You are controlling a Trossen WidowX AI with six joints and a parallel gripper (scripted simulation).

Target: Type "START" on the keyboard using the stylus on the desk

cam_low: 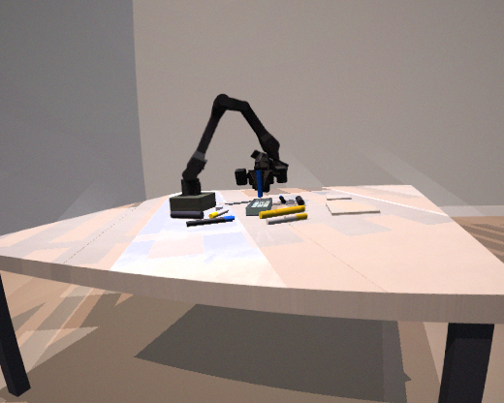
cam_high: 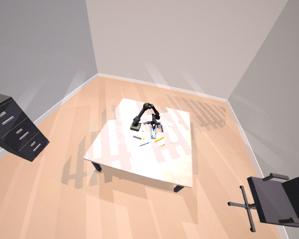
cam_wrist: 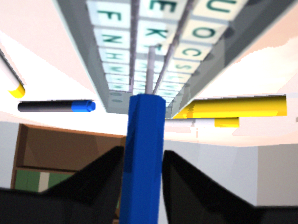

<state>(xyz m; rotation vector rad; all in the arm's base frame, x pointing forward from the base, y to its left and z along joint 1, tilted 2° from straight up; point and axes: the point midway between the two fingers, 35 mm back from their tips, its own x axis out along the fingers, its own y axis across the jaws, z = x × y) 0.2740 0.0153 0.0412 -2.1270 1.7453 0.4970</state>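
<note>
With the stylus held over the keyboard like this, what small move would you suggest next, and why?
Probably a short, firm press straight down. The gripper is shut on the blue stylus, whose thin tip is over the middle row of the keyboard; which key lies beneath is unclear, so confirm alignment first.
</note>
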